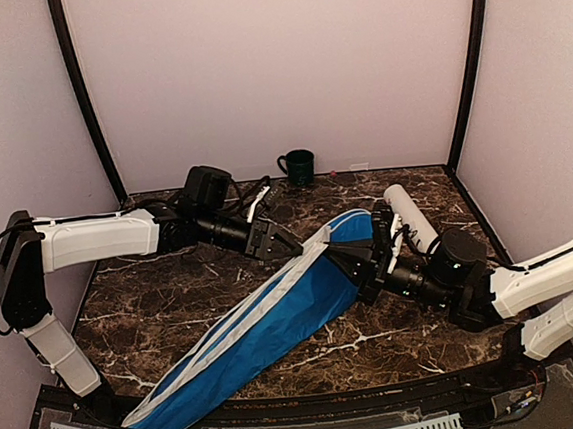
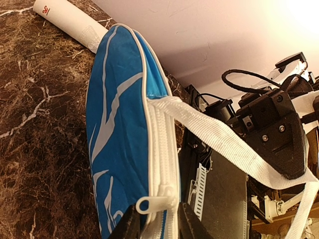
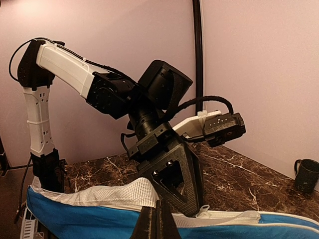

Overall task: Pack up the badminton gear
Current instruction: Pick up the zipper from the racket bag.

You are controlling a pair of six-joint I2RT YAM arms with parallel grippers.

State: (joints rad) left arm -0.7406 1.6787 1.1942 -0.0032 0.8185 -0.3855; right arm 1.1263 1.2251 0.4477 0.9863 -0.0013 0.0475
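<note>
Left arm [image 1: 98, 238] outstretched, left fingers [image 2: 130, 226] slightly apart astride blue cover's [image 2: 119, 139] zip [image 2: 162, 149]; right fingers [image 3: 148, 224] together, perhaps gripping.

dark marble table [image 1: 154, 306] carries the blue cover [image 1: 276, 326], white tube [image 1: 412, 219], green mug [image 1: 297, 166].

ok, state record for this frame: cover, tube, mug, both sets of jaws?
blue racket cover: held upright on its edge, diagonally over the table
left gripper: jaws parted, straddling the zipper pull
right gripper: jaws shut, seemingly on the white strap
white tube: on the table beside the cover's wide end
green mug: at the back wall, apart from the rest
</note>
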